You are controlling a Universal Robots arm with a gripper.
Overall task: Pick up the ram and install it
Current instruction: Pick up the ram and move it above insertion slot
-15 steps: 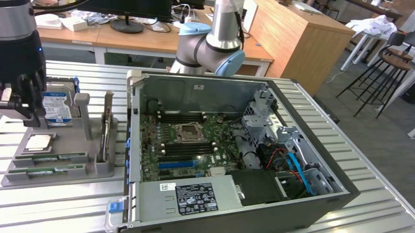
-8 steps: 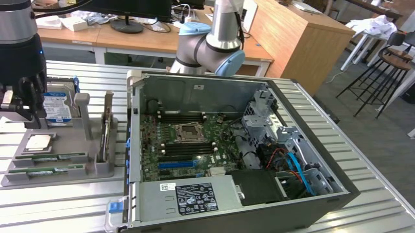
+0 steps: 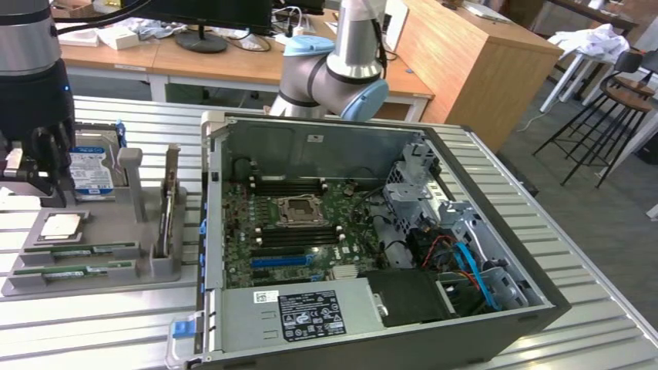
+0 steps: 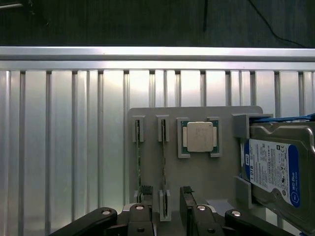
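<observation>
Silver table (image 4: 59,147) holds a grey rack (image 4: 197,177) where the ram (image 4: 163,157) stands on edge in its slot, and the gripper (image 4: 166,205) hangs above it with jaws partly open, so a crooked drop could knock the neighbour stick (image 4: 139,157)

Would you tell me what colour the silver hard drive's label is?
Blue and white label, best in the wrist view.

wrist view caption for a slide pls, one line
Open gripper poised above the ram in its grey holder, beside the processor chip and hard drive.
</observation>
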